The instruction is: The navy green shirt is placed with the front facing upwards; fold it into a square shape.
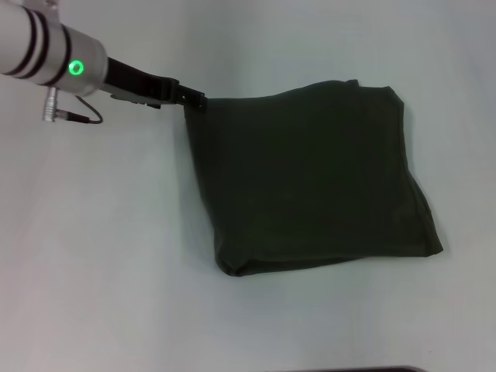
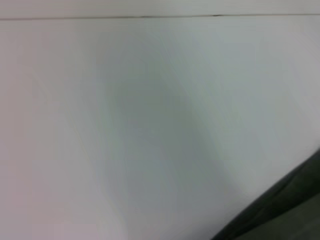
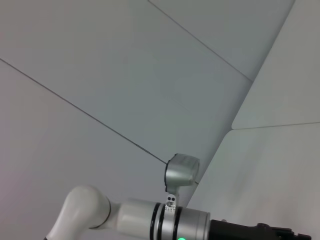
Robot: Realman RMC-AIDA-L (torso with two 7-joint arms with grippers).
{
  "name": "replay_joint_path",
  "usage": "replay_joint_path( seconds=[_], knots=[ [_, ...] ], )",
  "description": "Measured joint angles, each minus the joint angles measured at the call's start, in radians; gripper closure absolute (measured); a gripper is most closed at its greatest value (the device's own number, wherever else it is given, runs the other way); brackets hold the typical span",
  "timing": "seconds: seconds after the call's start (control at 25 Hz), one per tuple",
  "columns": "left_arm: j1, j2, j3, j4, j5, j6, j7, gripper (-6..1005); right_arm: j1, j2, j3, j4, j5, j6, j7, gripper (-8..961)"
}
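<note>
The navy green shirt (image 1: 310,178) lies on the white table (image 1: 101,256) as a folded, roughly square dark olive bundle, with no lettering or collar showing. My left gripper (image 1: 195,99) reaches in from the upper left, its black tip right at the shirt's far left corner. An edge of the dark shirt (image 2: 280,210) shows in the left wrist view, beside bare table. The right gripper is out of view. The right wrist view looks across at my left arm (image 3: 150,220) against pale wall panels.
White tabletop surrounds the shirt on all sides. A dark strip (image 1: 349,370) runs along the table's near edge. A thin seam (image 2: 150,17) marks the table's far edge in the left wrist view.
</note>
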Motion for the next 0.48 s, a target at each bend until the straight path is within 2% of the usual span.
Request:
replay_joint_path(
  seconds=[0.2, 0.48],
  knots=[
    [-0.061, 0.004, -0.003, -0.111, 0.001, -0.055, -0.001, 181, -0.001, -0.001, -0.002, 0.000, 0.001, 0.002, 0.000, 648],
    [-0.075, 0.001, 0.001, -0.124, 0.002, -0.057, 0.000, 205, -0.001, -0.001, -0.009, 0.000, 0.001, 0.005, 0.000, 648]
  ],
)
